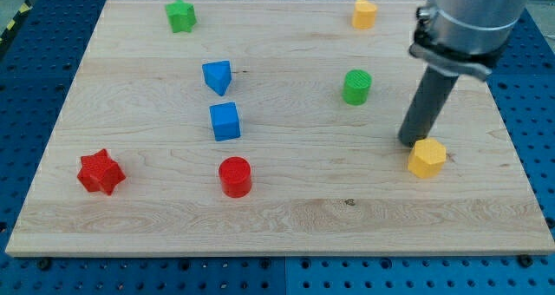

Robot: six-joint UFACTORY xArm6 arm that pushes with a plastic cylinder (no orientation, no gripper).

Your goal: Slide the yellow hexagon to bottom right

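My tip (411,141) resting on board, touching upper-left side of yellow hexagon (427,158); no jaws on rod, bare end only. Hexagon sitting near right edge, above bottom right corner. Green cylinder (356,87) standing apart, toward top. Second yellow block (364,13) lying near top edge.

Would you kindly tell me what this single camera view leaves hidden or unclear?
- My tip: whether it touches the yellow hexagon is unclear; they meet at the hexagon's upper left edge.
- Arm: cut off by the view's top edge.
- Second yellow block, at the view's top: too small to tell its shape.
- Board: the strip behind the rod is hidden.
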